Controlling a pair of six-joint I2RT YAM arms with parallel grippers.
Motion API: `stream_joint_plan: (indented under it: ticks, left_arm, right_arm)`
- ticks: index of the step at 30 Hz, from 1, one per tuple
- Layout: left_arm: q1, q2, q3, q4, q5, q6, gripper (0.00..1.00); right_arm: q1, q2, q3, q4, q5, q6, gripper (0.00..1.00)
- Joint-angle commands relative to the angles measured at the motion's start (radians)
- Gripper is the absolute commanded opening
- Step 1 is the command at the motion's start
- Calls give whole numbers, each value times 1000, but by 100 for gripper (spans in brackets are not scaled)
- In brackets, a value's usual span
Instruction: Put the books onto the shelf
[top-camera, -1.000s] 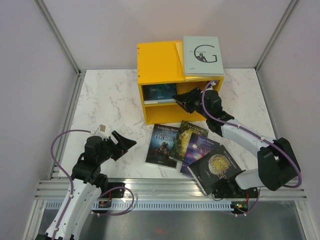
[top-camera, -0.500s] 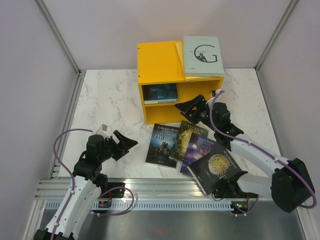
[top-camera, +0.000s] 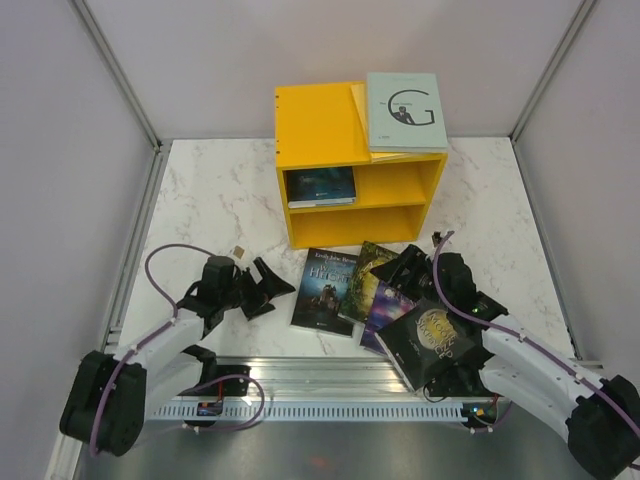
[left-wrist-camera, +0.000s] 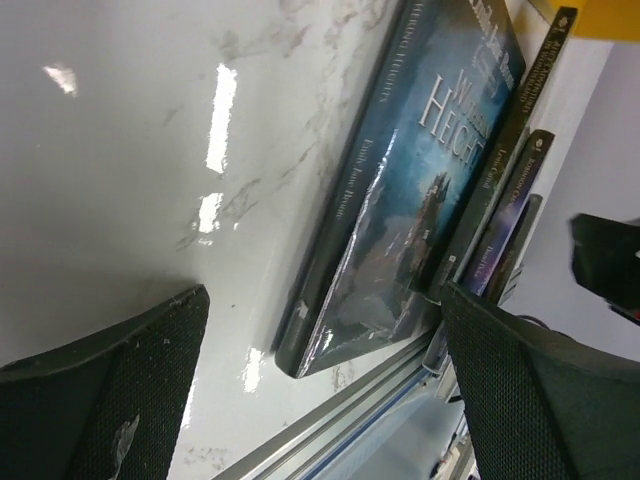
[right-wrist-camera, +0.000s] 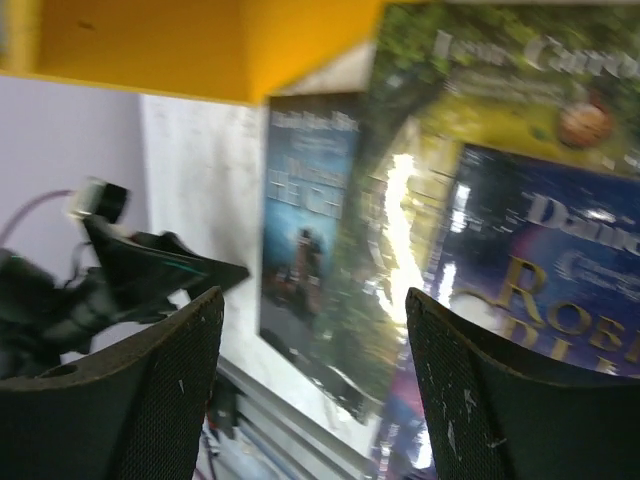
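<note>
The yellow shelf (top-camera: 318, 125) stands at the back. A grey "G" book (top-camera: 403, 110) lies on its top, and a blue-cover book (top-camera: 320, 186) lies in its upper compartment. Several books lie fanned on the table: a dark blue one (top-camera: 325, 290) (left-wrist-camera: 420, 190) (right-wrist-camera: 300, 220), a green one (top-camera: 366, 282) (right-wrist-camera: 420, 200), a purple one (top-camera: 392, 303) (right-wrist-camera: 540, 270) and a galaxy one (top-camera: 432, 338). My left gripper (top-camera: 272, 290) (left-wrist-camera: 320, 390) is open, low on the table just left of the dark blue book. Over the green and purple books hovers my right gripper (top-camera: 395, 272) (right-wrist-camera: 315, 370), open and empty.
The lower compartment (top-camera: 365, 222) of the shelf shows nothing inside. A metal rail (top-camera: 330, 375) runs along the table's near edge just in front of the books. Grey walls close in both sides and the back. The right wrist view catches the left gripper (right-wrist-camera: 170, 270) across the books.
My right gripper has drawn back from the shelf front to above the fanned books and has opened. My left arm has dropped low and moved right, up to the dark blue book.
</note>
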Motion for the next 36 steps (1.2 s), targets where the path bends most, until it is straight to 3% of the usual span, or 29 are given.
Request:
stream_joint_plan:
  ticks: [1, 11, 18, 21, 24, 25, 27, 32, 35, 36]
  left_arm:
    - [-63, 139, 13, 202, -4, 27, 100]
    - [-263, 516, 77, 416, -15, 50, 99]
    - [-320, 762, 6, 823, 122, -64, 91]
    - [-320, 768, 0, 856, 129, -69, 76]
    - [-320, 707, -3, 825, 116, -65, 47]
    - [-320, 666, -3, 807, 103, -62, 24]
    - [-320, 627, 3, 749, 88, -51, 2]
    - [-318, 467, -23, 703, 60, -57, 2]
    - [-317, 330, -12, 547, 12, -43, 2]
    - [-317, 222, -6, 450, -5, -31, 2]
  right_arm:
    - [3, 39, -45, -3, 27, -48, 77]
    - [6, 307, -217, 282, 7, -17, 69]
    - [15, 412, -268, 405, 0, -6, 67]
    - [15, 401, -268, 387, 6, -11, 67]
    - [15, 380, -266, 364, 9, -17, 67]
    - [15, 367, -266, 358, 10, -17, 67]
    - [15, 352, -266, 340, 10, -18, 67]
    - [17, 226, -258, 281, 0, -15, 71]
    - [52, 81, -219, 137, 85, -47, 77]
    - [64, 47, -206, 61, 107, -58, 78]
